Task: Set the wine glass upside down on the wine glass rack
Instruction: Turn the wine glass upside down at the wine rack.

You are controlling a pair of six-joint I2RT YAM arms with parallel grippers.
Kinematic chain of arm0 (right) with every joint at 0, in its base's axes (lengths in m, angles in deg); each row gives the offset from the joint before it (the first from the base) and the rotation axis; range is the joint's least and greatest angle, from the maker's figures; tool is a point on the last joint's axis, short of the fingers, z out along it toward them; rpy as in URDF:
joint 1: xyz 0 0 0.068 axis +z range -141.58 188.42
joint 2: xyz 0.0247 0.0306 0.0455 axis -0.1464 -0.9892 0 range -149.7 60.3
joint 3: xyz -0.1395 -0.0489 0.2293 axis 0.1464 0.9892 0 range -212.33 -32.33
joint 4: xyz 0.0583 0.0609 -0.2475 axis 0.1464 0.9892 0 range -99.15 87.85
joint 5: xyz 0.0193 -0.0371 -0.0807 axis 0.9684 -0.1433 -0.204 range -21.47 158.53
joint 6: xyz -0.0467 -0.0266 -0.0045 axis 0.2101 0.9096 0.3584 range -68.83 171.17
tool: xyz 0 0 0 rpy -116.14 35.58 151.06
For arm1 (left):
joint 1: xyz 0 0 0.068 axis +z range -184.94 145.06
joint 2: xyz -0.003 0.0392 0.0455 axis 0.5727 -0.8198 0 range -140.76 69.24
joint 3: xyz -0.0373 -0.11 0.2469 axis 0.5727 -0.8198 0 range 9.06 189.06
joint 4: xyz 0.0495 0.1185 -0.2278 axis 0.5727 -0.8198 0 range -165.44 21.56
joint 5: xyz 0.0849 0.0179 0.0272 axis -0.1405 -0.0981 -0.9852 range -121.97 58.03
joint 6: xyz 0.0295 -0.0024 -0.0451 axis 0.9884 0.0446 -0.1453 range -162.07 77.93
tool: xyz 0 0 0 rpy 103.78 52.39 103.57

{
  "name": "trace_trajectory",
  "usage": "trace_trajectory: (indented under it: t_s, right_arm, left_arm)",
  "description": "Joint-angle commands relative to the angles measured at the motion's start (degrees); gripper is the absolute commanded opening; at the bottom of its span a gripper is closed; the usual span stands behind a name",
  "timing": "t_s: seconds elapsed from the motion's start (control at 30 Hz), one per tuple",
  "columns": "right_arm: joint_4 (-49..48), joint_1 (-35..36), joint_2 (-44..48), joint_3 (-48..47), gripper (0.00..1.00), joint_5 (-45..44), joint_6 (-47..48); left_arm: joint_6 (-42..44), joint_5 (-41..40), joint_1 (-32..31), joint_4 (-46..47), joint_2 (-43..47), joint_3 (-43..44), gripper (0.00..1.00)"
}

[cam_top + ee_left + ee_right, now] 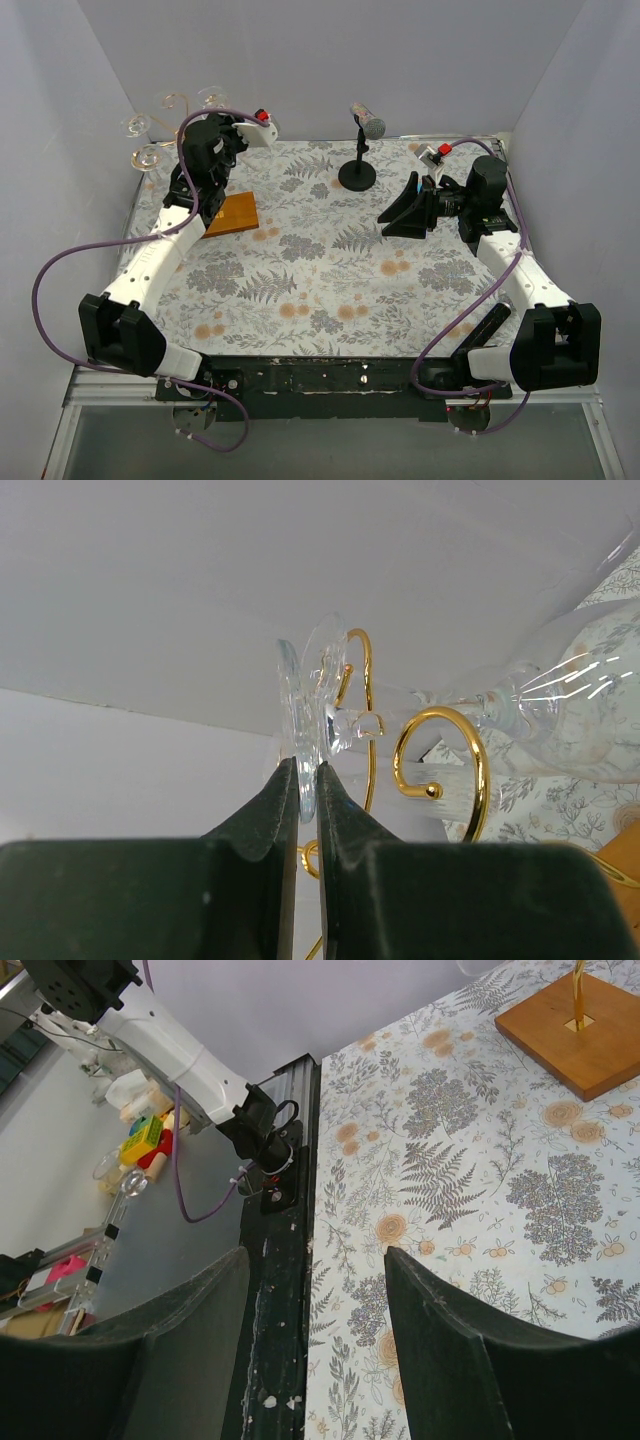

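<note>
Left gripper: we saw its jaws pressed almost together, pinching the clear round foot of the wine glass edge-on.
Wine glass: it was held up at the top of the wine glass rack, among the gold curled arms, with its stem pointing sideways towards a curl. We could not tell whether it was resting on the wire or only beside it.
Other glass: a clear bowl and stem lay just right of the curl. We could not tell whether they belonged to the held glass.
Rack base: the orange-brown wooden base sat on the floral tablecloth at the far left, under the left arm.
Right gripper: its jaws stood wide apart with nothing between them, high over the cloth on the right side, well apart from the rack.
Microphone stand: it stood at the far middle of the table, between the two grippers.
</note>
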State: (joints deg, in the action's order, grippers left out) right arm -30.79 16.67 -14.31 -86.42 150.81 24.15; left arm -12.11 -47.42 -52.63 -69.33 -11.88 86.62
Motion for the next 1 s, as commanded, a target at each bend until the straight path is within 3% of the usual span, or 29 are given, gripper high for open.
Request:
trace_trajectory:
  t_s: [0.0, 0.97]
  right_arm:
    - [-2.9, -0.2, 0.5, 0.2, 0.65, 0.9, -0.5]
    - [-3.4, -0.2, 0.3, 0.2, 0.65, 1.1, -0.5]
  left_arm:
    - [-1.1, -0.6, 1.0, 1.9, 4.0, -0.1, 0.00]
    - [-5.5, 2.4, -3.3, 1.2, -0.4, 4.2, 0.00]
